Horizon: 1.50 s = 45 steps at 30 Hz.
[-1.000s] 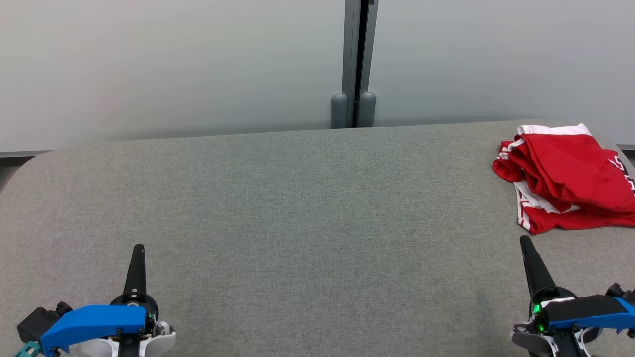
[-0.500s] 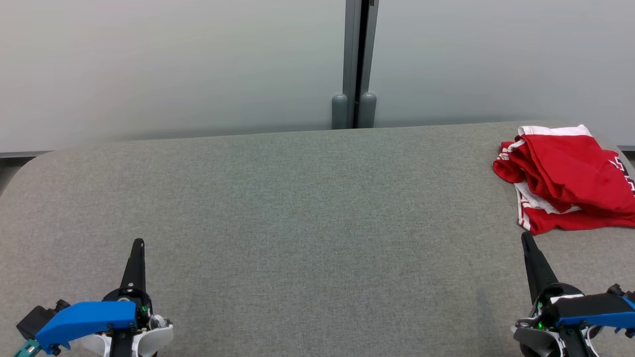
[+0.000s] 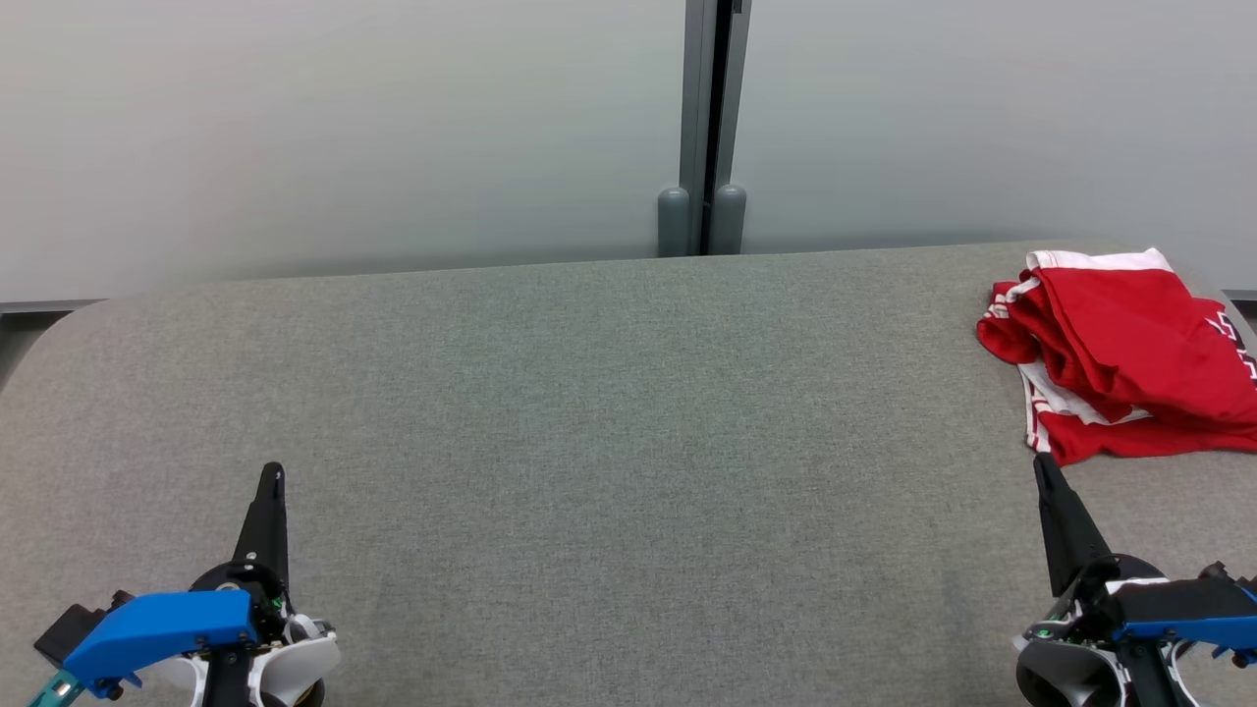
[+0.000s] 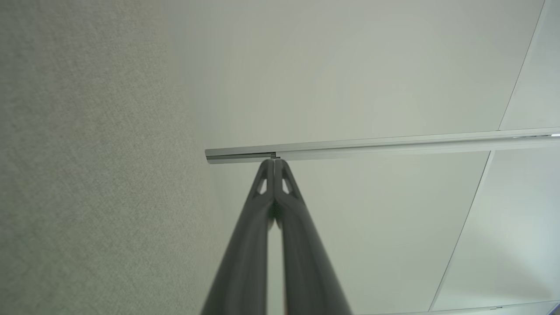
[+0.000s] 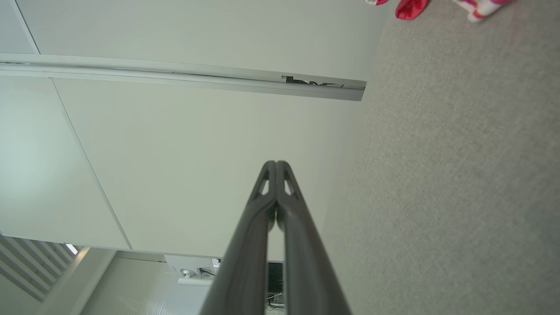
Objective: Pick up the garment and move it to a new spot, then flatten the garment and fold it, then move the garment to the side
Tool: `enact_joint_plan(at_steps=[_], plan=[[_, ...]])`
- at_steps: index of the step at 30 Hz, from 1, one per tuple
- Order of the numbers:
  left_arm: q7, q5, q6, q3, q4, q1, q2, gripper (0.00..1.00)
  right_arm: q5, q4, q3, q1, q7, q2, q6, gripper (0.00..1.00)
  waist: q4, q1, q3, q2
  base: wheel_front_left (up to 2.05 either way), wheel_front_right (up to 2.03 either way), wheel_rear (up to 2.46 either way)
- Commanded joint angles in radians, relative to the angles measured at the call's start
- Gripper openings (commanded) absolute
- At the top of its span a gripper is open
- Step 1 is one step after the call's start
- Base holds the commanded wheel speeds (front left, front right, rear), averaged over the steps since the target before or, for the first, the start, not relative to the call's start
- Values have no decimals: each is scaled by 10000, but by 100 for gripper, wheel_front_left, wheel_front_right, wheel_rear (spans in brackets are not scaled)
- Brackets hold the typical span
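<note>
Garment [image 3: 1129, 353], red and white, lies bunched up at the far right of the grey table [image 3: 589, 412]; left gripper [image 3: 272, 478] is at the near left, fingers pressed together, holding nothing; right gripper [image 3: 1042, 469] is near the garment, fingers pressed together too, holding nothing.

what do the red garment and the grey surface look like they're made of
Garment: probably a thin, smooth sports-type fabric, matte; it slumps in soft folds, with white trim. Surface: seemingly a matte woven or felt-like cloth cover; a fine flecked weave shows.
</note>
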Motion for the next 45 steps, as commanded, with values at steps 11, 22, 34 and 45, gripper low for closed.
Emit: enact_joint_plan(at_steps=[11,22,34,45], plan=[[214,-745,-115,70,-52,-189,30,0,751,20,-83,-150,203,16,4,0,9,0,-12,2,0,0,0],[212,-745,-115,69,-53,-189,30,0,752,18,-82,-137,198,16,4,0,9,0,-12,2,0,0,0],[211,-746,-115,68,-53,-189,30,0,753,18,-81,-136,198,16,4,0,9,0,-12,2,0,0,0],[211,-746,-115,68,-53,-189,30,0,753,18,-80,-136,197,16,4,0,9,0,-12,2,0,0,0]])
